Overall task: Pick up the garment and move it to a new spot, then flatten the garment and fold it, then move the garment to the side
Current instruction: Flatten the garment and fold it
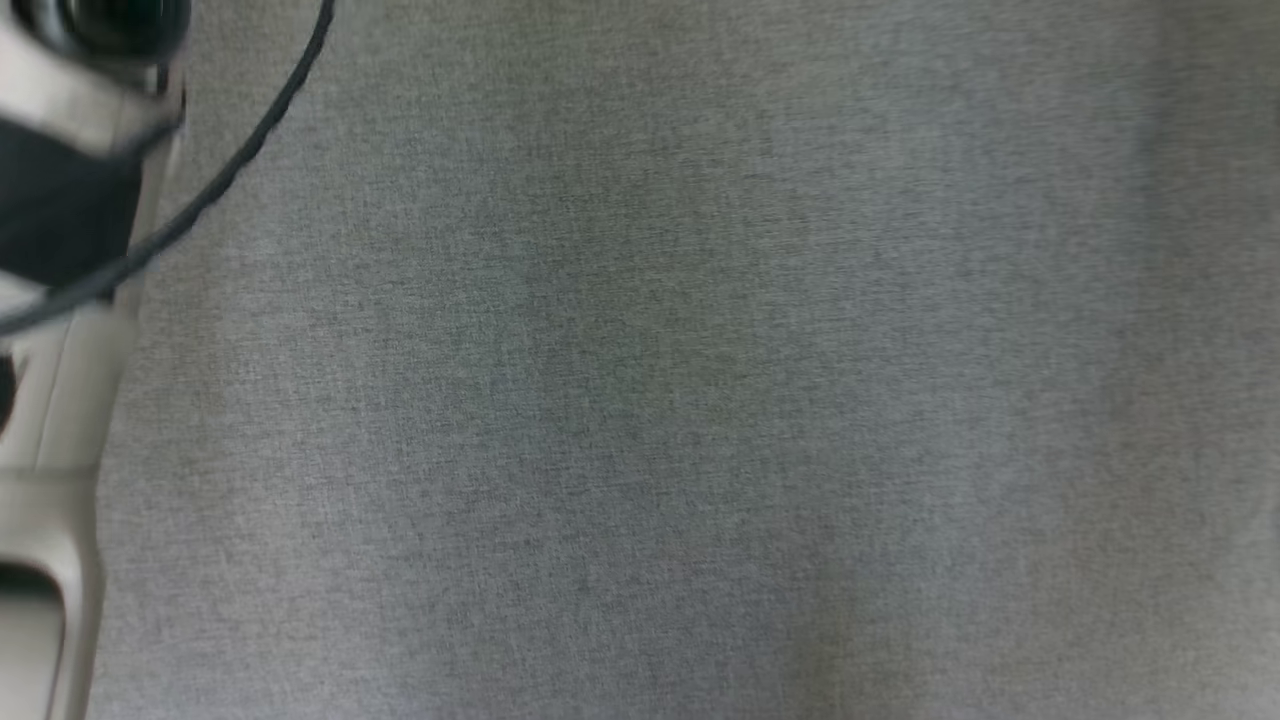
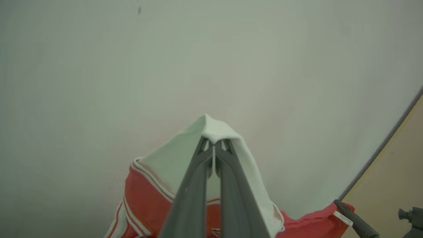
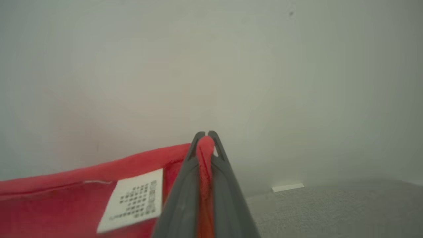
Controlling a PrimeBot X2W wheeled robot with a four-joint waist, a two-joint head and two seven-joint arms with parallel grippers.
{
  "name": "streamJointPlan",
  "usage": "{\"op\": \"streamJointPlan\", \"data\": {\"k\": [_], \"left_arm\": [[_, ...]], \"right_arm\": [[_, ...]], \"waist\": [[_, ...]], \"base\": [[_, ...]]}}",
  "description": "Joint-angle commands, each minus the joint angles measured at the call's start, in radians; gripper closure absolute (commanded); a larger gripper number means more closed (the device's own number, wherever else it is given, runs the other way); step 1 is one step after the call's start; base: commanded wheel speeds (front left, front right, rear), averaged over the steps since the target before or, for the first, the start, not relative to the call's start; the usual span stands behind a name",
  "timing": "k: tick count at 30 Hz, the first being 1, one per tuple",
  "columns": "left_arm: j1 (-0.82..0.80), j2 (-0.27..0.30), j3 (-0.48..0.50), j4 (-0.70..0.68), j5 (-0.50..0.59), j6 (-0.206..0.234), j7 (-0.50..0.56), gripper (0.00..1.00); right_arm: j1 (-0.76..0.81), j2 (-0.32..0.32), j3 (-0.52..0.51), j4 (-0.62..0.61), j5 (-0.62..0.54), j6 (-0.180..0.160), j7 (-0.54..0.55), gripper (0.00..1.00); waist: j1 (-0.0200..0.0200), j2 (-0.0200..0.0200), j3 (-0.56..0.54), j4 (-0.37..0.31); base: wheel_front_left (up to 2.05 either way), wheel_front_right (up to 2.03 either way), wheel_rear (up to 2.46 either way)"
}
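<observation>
Red and white garment (image 2: 148,185), held up between both grippers in front of a pale wall (image 2: 198,49).

Left gripper (image 2: 214,145): pinched tight on a white corner of the cloth. That corner peaks at the fingertips. From there the cloth falls toward 6 and 7 o'clock, into a red panel with thin white stripes.

In the left wrist view a red edge runs off toward 4 o'clock, and the right gripper (image 2: 355,221) has it there. A small white tag (image 2: 340,218) sits by that finger.

Right gripper (image 3: 205,135): clamped on a fold of the red hem, with red cloth bunched between the fingers. In the right wrist view the hem (image 3: 66,175) runs from 9 o'clock to the fingertips, near level and rising slightly. So the long axis lies along the span between the two grippers. A white care label (image 3: 134,200) with fine print hangs at 7 o'clock, just beside the fingers.

Surface: grey woven fabric (image 1: 700,400), also at 4 o'clock in the right wrist view (image 3: 330,211), where it meets the wall (image 3: 198,66). A small white strip (image 3: 287,187) lies at the wall's foot. Can't tell if it is a desk.

Head view: blurred pale robot arm (image 1: 60,430) along 9 o'clock, and a black cable (image 1: 240,160) curving at 10 o'clock.

Left wrist view: beige panel (image 2: 396,165) at 4 o'clock, behind a dark diagonal edge.
</observation>
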Motion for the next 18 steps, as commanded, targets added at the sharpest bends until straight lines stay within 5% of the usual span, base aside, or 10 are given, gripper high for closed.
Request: {"op": "streamJointPlan", "data": {"k": [1, 10, 18], "left_arm": [[0.04, 0.017, -0.008, -0.008, -0.02, 0.0, -0.004, 1.0], [0.488, 0.219, -0.062, -0.288, -0.238, 0.002, 0.019, 1.0], [0.891, 0.331, -0.045, -0.603, -0.285, 0.077, 0.011, 1.0]], "right_arm": [[0.03, 0.013, -0.003, -0.015, 0.013, 0.0, -0.001, 1.0], [0.35, -0.008, 0.022, -0.212, 0.107, 0.0, -0.002, 1.0], [0.635, -0.047, 0.063, -0.341, 0.124, -0.001, -0.002, 1.0]], "waist": [[-0.0001, -0.0004, -0.002, 0.005], [-0.0001, -0.0004, -0.175, -0.009], [-0.0001, -0.0004, -0.321, -0.01]], "base": [[0.0, 0.0, 0.0], [0.0, 0.0, 0.0], [0.0, 0.0, 0.0]]}}
